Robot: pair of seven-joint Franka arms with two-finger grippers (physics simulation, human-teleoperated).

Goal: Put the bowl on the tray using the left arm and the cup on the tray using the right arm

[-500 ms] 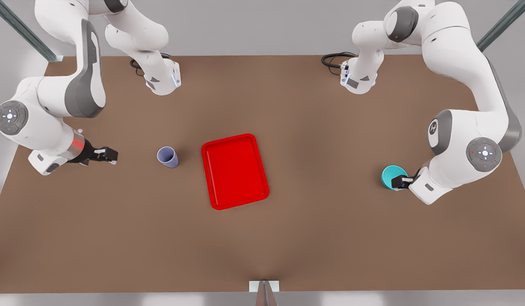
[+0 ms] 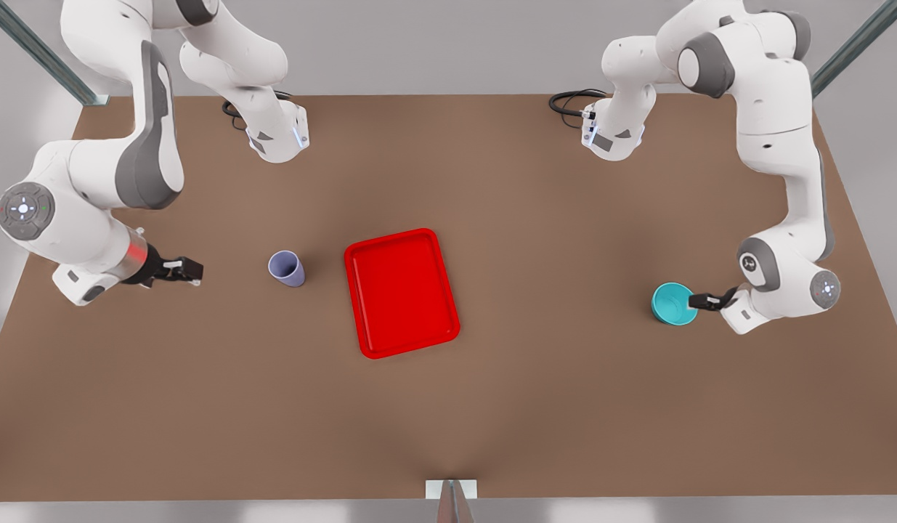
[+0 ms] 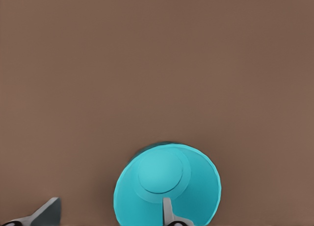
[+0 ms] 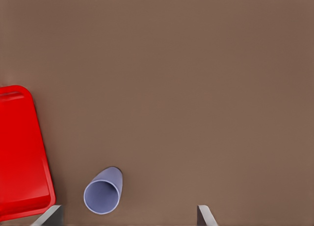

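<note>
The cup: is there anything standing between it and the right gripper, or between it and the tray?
Nothing visible. Bare table lies between the open right gripper and the cup, and again between the cup and the tray. The left gripper is at the bowl, far off this path.

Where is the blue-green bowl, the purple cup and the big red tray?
bowl [image 2: 670,301], front view, inside floor of the bowl.
cup [image 2: 286,268], front view, near its open rim.
tray [image 2: 401,292], front view, bare flat middle.
</note>
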